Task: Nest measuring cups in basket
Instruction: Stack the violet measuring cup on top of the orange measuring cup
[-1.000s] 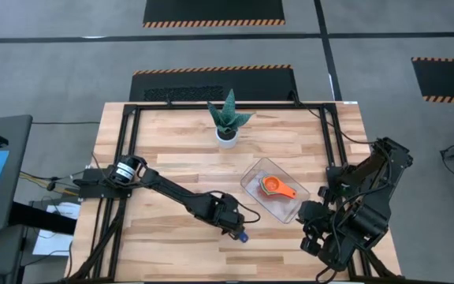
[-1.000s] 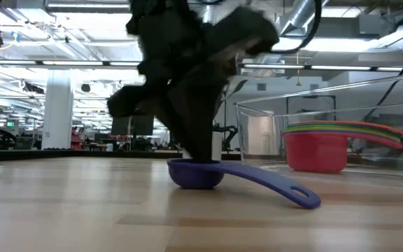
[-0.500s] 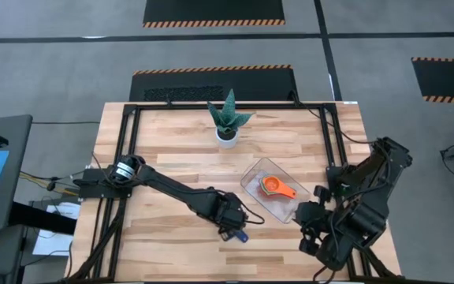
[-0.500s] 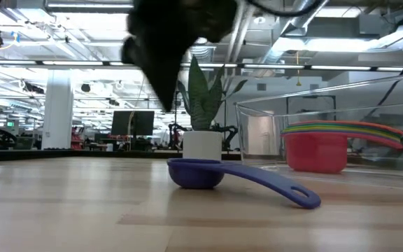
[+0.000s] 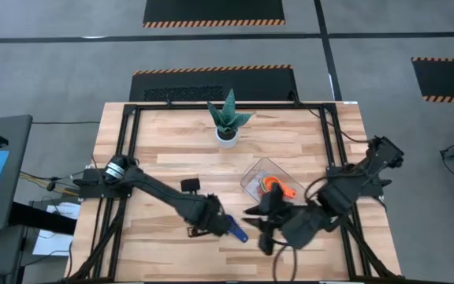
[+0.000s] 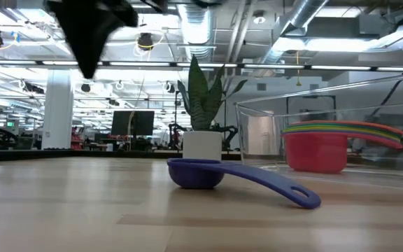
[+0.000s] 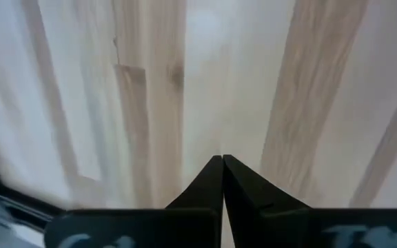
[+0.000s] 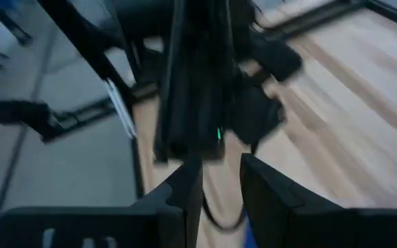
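A dark blue measuring cup (image 6: 196, 173) rests on its bowl on the table near the front edge, and its handle's free end (image 6: 301, 197) touches the wood. In the high view the dark blue cup (image 5: 237, 230) lies between my two grippers. My left gripper (image 5: 195, 230) is shut and raised to the cup's left, over bare wood (image 7: 205, 83). My right gripper (image 5: 257, 227) is open just right of the cup and points toward the table's left. The clear basket (image 5: 252, 175) holds several nested cups, with red (image 6: 316, 152) lowest and orange (image 5: 274, 186) on top.
A white pot with a spiky green plant (image 5: 228, 120) stands at the far middle of the table. Black frame rails (image 5: 128, 150) run along the table's sides. Bare wood lies to the left of and behind the cup.
My left gripper has risen off the dark blue cup's bowl and gone toward the table's left edge, rolling as it went; its fingers stay shut. The cup has kept its place. My right arm has swung from the near right corner toward the cup, tipping up closer to level.
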